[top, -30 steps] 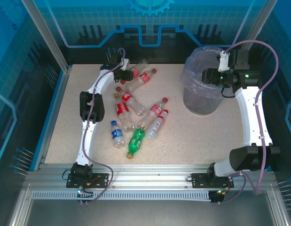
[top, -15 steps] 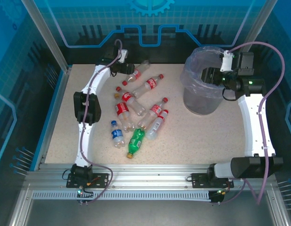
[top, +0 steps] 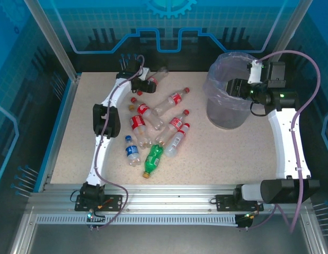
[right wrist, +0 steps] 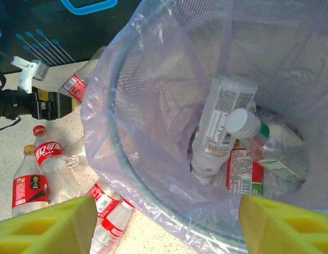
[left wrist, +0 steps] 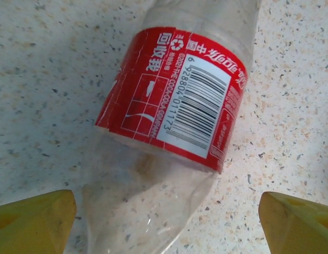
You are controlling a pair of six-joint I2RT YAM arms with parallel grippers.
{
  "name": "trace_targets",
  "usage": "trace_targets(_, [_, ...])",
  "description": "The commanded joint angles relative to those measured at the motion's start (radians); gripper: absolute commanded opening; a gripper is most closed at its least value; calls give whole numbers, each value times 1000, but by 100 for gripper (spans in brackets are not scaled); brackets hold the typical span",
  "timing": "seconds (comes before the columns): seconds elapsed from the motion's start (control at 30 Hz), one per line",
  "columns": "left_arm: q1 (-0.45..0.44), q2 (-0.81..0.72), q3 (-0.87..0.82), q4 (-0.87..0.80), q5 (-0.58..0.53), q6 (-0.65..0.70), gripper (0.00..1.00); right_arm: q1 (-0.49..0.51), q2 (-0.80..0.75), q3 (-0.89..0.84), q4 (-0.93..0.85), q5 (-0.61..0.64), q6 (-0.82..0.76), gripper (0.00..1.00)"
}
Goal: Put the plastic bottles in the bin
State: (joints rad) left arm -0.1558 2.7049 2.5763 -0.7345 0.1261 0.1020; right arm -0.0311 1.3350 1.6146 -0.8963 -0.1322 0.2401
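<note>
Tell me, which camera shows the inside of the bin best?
Right wrist: it looks down into the bin, where bottles lie. The top view gives its rim and outer wall; the left wrist faces a red-labelled bottle.

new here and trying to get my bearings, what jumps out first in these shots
A scatter of plastic bottles, mostly red-labelled with one green bottle, lies across the middle of the table. At the far right stands the bin with its pale-purple liner, several bottles already inside, and the right end effector open over its rim. The left end effector is open astride a crumpled red-labelled bottle at the far side.
</note>
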Motion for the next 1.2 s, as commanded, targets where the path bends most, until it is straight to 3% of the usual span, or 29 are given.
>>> trace_targets(0.0, [-14, 24, 84, -58, -21, 19, 86, 11, -27, -20, 17, -7, 19, 72])
trace_targets(0.13, [-27, 32, 85, -48, -65, 34, 84, 12, -33, -31, 25, -8, 22, 72])
trace_targets(0.6, [-53, 49, 50, -6, -107, 68, 60, 11, -40, -32, 28, 13, 20, 72])
trace_targets(1.0, [-52, -145, -141, 94, -108, 109, 50, 12, -61, -30, 36, 12, 28, 72])
trace_targets(1.17, [-53, -306, -314, 167, -112, 105, 47, 20, -79, -42, 59, -6, 54, 72])
